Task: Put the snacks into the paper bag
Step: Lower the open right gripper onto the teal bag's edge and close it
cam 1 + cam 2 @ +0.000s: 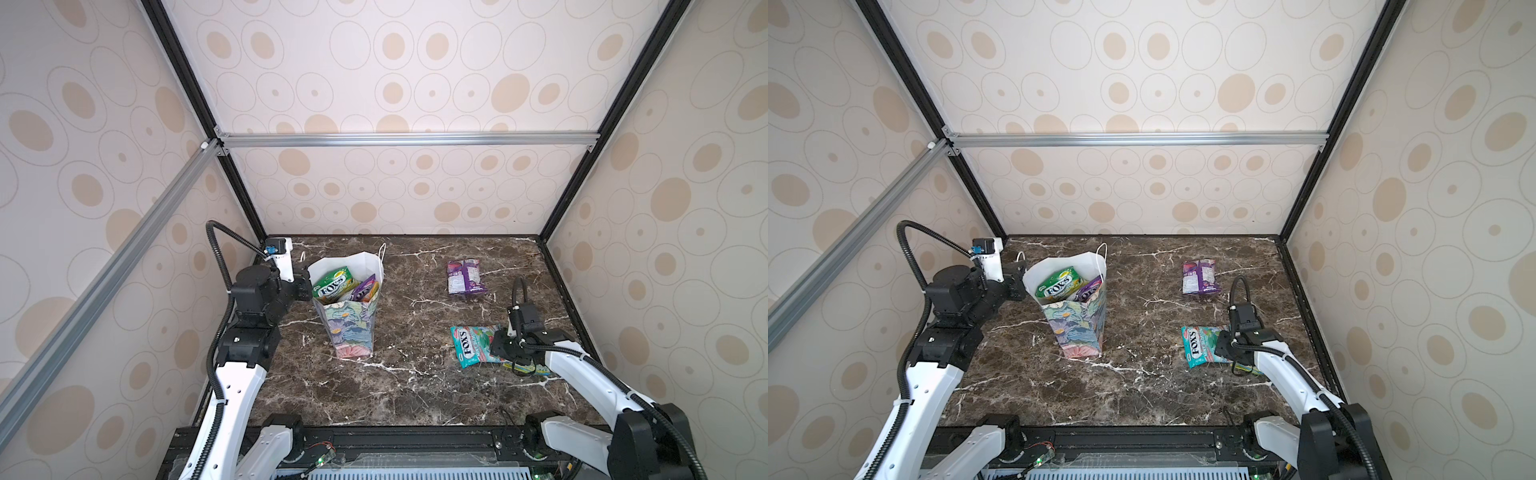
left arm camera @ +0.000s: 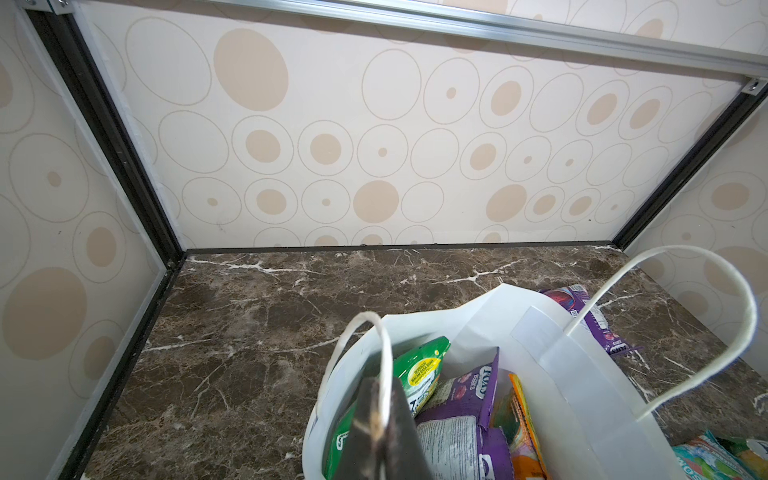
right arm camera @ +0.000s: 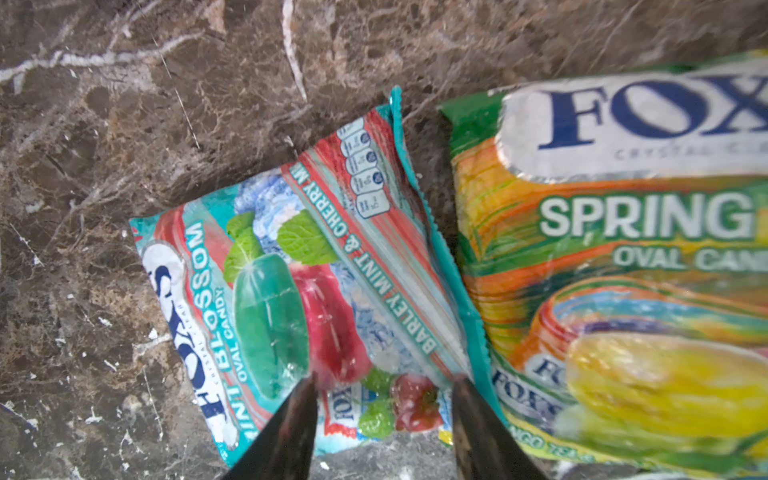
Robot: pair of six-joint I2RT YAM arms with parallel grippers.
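In the right wrist view we see the right gripper point(image 3: 384, 390) with its jaws partly apart and gripping nothing, poised over one end of a teal packet point(image 3: 291, 270) lying flat on the table point(image 3: 124, 124). Here we can read its print: "FOX'S", "BLOSSOM", "OVAL CANDY", "BARLEY MINT & CHERRY". Just beside it, edges meeting, lies a yellow-green packet point(image 3: 623, 249) marked "FOX", "SPRING" and "OVAL CAN" (the frame cuts off the rest). In both top views the right arm covers nearly all of that one.

The left wrist view shows the left gripper point(image 2: 380, 432) pinched tight on a white cord handle of the paper bag point(image 2: 540, 374). The top views show the bag standing upright and open at the table's left.

Inside it we see a green packet point(image 2: 419, 374), a purple packet point(image 2: 469, 395) and an orange packet point(image 2: 519, 415). A top view gives "FOX'S" on the green one. A loose purple packet point(image 1: 465, 276) lies toward the back right, well apart from the bag.
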